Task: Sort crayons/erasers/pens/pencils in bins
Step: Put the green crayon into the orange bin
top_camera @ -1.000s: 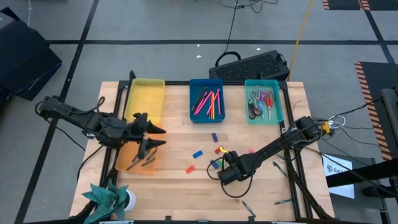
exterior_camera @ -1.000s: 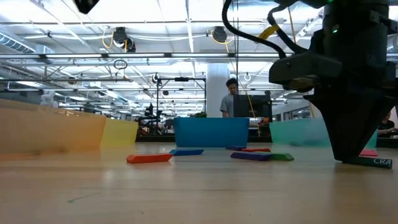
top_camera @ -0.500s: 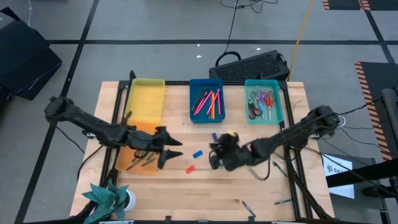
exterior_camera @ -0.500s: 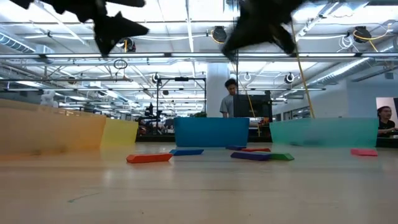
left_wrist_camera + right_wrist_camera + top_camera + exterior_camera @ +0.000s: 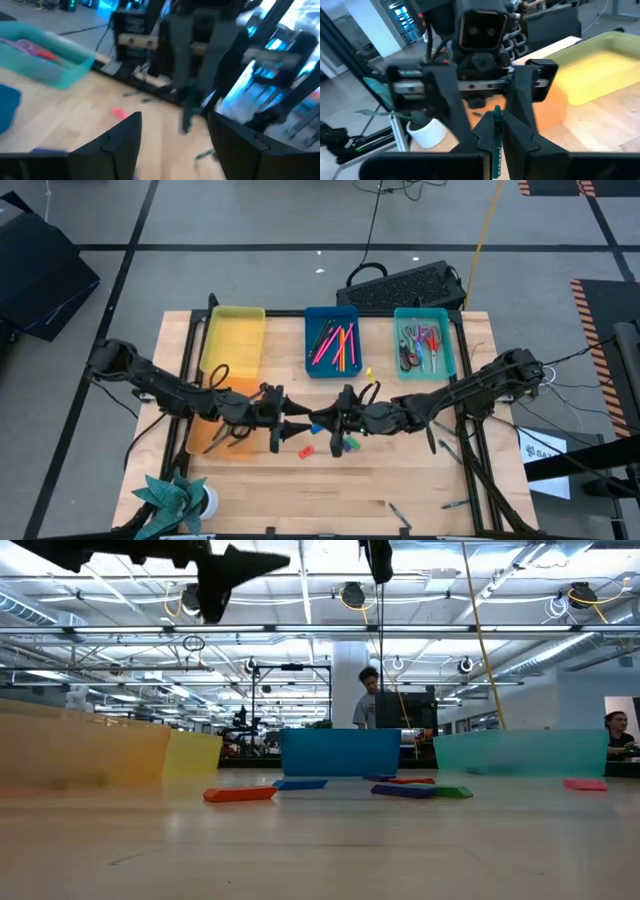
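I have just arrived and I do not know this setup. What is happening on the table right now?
The two arms meet nose to nose above the middle of the table. The right gripper is shut on a green crayon and points it at the left gripper, whose fingers are open, so it looks like a handover. Sticks already lie in the blue bin and the orange bin. Several erasers lie loose on the wood.

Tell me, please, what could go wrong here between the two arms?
The left tool, open, and the right tool meet tip to tip above the middle of the table; they may collide. The right tool holds a green crayon; it may slip and fall among the erasers.
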`<move>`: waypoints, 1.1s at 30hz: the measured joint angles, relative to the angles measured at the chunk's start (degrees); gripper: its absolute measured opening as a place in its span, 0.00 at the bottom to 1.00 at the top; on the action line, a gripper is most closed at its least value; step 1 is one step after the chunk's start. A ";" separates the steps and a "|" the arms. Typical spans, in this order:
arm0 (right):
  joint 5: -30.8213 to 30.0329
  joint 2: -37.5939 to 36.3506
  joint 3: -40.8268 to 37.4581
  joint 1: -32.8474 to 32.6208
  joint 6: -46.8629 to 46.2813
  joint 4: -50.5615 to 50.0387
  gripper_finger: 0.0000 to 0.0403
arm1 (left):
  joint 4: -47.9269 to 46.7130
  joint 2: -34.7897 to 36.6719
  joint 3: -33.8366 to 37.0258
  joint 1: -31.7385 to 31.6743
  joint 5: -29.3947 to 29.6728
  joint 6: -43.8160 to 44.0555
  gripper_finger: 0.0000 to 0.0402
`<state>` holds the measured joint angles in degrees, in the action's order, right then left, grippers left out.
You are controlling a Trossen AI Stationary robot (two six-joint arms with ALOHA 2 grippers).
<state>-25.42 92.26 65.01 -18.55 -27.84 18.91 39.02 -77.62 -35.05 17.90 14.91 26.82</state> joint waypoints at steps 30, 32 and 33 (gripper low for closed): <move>-0.29 -0.08 -1.86 2.73 -1.48 8.31 0.05 | 5.60 -1.49 -0.31 -3.88 -5.39 -2.31 0.15; -0.27 -0.16 -1.86 2.85 -1.37 7.94 0.05 | 5.96 -2.16 -0.48 -4.31 -6.44 -2.68 0.06; -0.30 -0.15 -1.91 2.82 -1.36 7.76 0.05 | 5.66 -2.23 -0.48 -4.43 -7.30 -2.74 0.05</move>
<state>-25.72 92.11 63.11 -15.73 -29.20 26.67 44.68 -79.85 -35.53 13.47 7.61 24.08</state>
